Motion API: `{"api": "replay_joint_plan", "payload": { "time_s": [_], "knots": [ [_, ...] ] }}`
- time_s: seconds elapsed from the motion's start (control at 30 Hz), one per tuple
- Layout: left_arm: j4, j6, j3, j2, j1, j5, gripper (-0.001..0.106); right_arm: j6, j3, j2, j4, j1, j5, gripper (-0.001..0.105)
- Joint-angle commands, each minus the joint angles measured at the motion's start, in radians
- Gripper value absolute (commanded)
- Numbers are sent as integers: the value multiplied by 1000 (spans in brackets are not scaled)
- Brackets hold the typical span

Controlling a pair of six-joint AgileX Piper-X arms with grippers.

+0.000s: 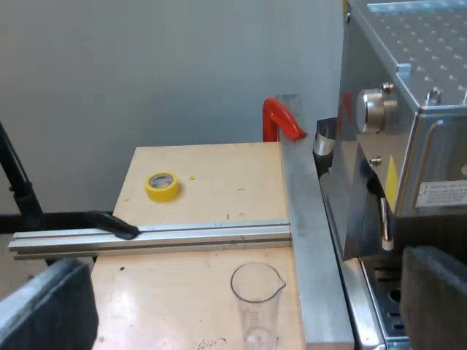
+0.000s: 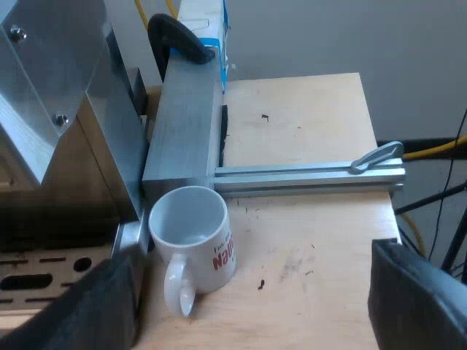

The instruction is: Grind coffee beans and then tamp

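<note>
Standing empty near machine [image 1: 408, 65]: mug [image 2: 216, 255], meas. glass [image 1: 257, 310].

Your desk is a pale wooden tabletop [image 1: 219, 168] flecked with small dark marks. From your left wrist, a yellow roll of tape [image 1: 162, 185] lies flat near one corner, a thin aluminium rail [image 1: 153, 237] runs in from the desk's edge, and a clear measuring glass [image 1: 257, 292] stands upright near it. From your right wrist, a white ceramic mug with red lettering [image 2: 193, 233] stands upright just beside a second aluminium rail [image 2: 306, 175].
</note>
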Motion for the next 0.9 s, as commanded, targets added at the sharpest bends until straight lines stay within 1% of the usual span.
{"api": "replay_joint_plan", "payload": {
  "time_s": [0.03, 0.07, 0.13, 0.17, 0.23, 0.33, 0.47, 0.57, 0.63, 0.73, 0.8, 0.9],
  "knots": [
    [3, 0, 27, -72, 1, -22, 85, -48, 50, -108, 0, -2, -2, 67],
    [3, 0, 35, -93, 1, -22, 85, -51, 63, -122, 0, -2, -2, 67],
    [14, 0, 56, -149, 1, -22, 85, -52, 109, -198, 0, -2, -2, 67],
    [16, 0, 57, -154, 1, -22, 85, -52, 116, -218, 0, -2, -2, 67],
    [41, 0, 69, -198, 1, -22, 85, -52, 159, -296, 0, -2, -2, 67],
    [116, 0, 73, -253, 1, -22, 85, -49, 200, -375, 0, -2, -2, 67],
    [189, 0, 73, -295, 1, -22, 85, -38, 210, -368, 43, -4, -1, 67],
    [236, 3, 73, -324, 1, -22, 85, -38, 234, -369, 20, -4, -6, 67],
    [284, 3, 73, -350, 1, -22, 85, -38, 241, -369, 20, -4, -4, 67],
    [323, 3, 71, -368, 1, -22, 85, -38, 251, -369, 3, -4, -4, 67],
    [328, 3, 71, -368, 1, -30, 85, -38, 255, -369, -8, -4, -4, 67],
    [287, 3, 71, -368, 1, -65, 85, -38, 267, -369, -41, -4, -4, 67]
  ]
}}
